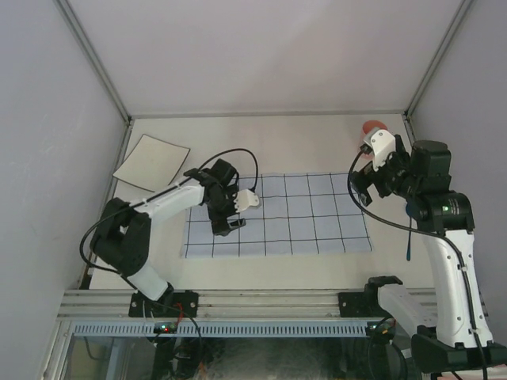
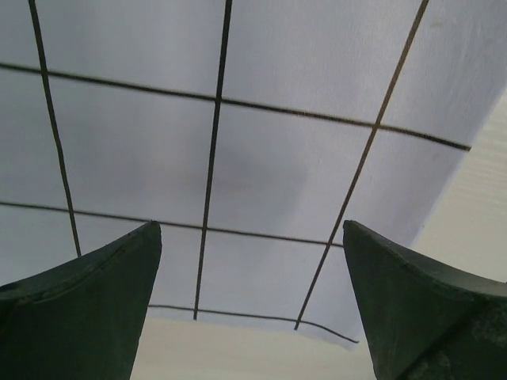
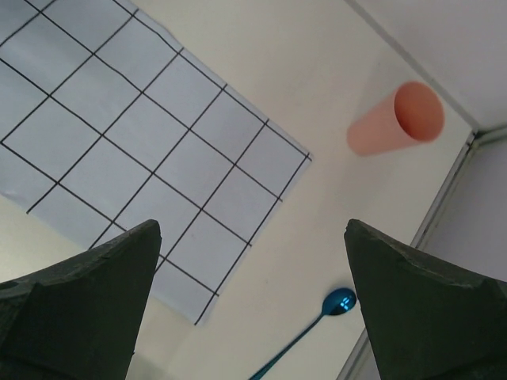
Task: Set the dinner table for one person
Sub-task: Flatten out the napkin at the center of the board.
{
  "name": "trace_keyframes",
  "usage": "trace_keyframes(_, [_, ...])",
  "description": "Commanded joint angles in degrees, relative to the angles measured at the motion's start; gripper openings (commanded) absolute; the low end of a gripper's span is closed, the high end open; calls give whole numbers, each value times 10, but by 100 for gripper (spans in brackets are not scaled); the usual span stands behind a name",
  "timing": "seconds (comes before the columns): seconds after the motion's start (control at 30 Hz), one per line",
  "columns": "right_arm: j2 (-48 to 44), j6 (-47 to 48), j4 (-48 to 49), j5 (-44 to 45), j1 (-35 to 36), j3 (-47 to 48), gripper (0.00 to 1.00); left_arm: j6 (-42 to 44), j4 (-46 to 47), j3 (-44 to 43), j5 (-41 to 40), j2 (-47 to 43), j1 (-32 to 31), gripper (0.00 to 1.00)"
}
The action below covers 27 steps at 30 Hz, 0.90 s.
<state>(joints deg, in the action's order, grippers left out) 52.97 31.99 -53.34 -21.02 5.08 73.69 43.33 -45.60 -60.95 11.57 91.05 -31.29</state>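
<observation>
The dinner table (image 1: 317,134) is an off-white surface with a light-blue grid cloth (image 1: 301,218) spread on its near middle. My left gripper (image 1: 224,218) hovers low over the cloth's left end, open and empty; in the left wrist view the left gripper (image 2: 251,225) frames the cloth's corner (image 2: 261,158) and bare table (image 2: 238,348). My right gripper (image 1: 358,190) hangs open above the cloth's right end. In the right wrist view the right gripper (image 3: 252,224) holds nothing. A salmon cup (image 3: 392,120) stands on the table beyond the cloth (image 3: 142,142), and a blue spoon lies to the right of the cloth.
A flat beige square sheet (image 1: 152,161) lies at the back left of the table. The cup (image 1: 371,127) stands in the back right corner, partly hidden by the right wrist. The spoon (image 1: 409,244) lies by the right rail. Pale walls close in three sides.
</observation>
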Motion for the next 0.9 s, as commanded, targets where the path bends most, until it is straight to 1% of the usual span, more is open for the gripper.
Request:
trace_keyframes(0.0, [-30, 7, -38, -36, -55, -11, 100, 21, 2, -66, 38, 40, -7, 100])
trace_keyframes(0.17, [-82, 23, -57, -52, -111, -25, 100, 18, 1, -97, 45, 94, -20, 100])
trace_keyframes(0.3, [-103, 27, -65, -59, -134, -26, 100, 20, -12, -115, 55, 124, -34, 100])
trace_keyframes(0.43, [-110, 30, -67, -63, -141, -26, 100, 9, -18, -128, 60, 150, -51, 100])
trace_keyframes(0.53, [-111, 33, -69, -67, -144, -26, 100, 2, 0, -117, 37, 160, -66, 100])
trace_keyframes(0.63, [-116, 34, -63, -63, -145, -26, 100, 2, -1, -120, 12, 179, -80, 100])
trace_keyframes(0.87, [-128, 38, -76, -50, -145, -16, 100, 2, -22, -153, -5, 214, -84, 100])
